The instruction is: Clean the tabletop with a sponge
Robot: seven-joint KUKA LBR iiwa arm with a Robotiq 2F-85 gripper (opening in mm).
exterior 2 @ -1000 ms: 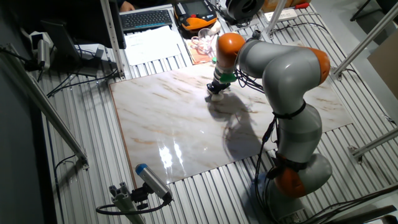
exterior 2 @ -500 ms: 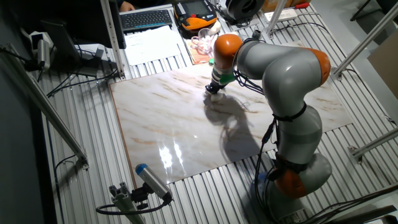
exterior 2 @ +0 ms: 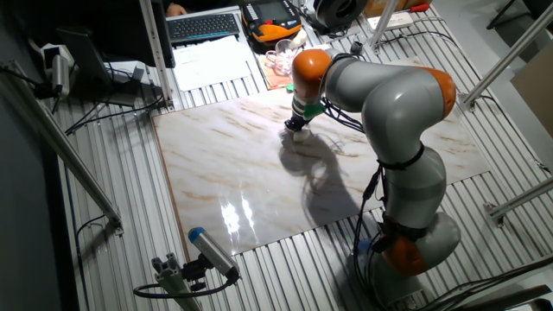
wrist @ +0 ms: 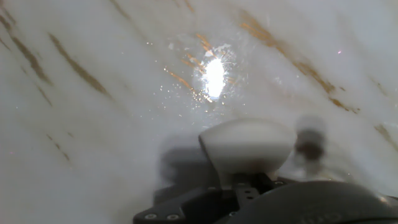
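The tabletop [exterior 2: 233, 164] is a glossy marble slab with brown veins, lying on the ribbed metal bench. My gripper [exterior 2: 297, 129] points down at the slab's far middle part, shut on the sponge [exterior 2: 299, 133], a small cream-white block pressed against the marble. In the hand view the sponge [wrist: 247, 145] bulges out just ahead of the dark gripper body, flat on the tabletop [wrist: 93, 124]. A bright lamp glare sits on the marble just beyond it. The fingers themselves are hidden by the sponge.
A keyboard [exterior 2: 203, 26], papers and an orange device [exterior 2: 275, 22] lie beyond the slab's far edge. A blue-tipped cylinder on a clamp [exterior 2: 207, 250] stands off the near left corner. Metal frame bars [exterior 2: 78, 164] cross at left. The arm's base [exterior 2: 415, 242] stands at the slab's near right.
The gripper with the sponge has stayed almost in place on the marble over the last second.
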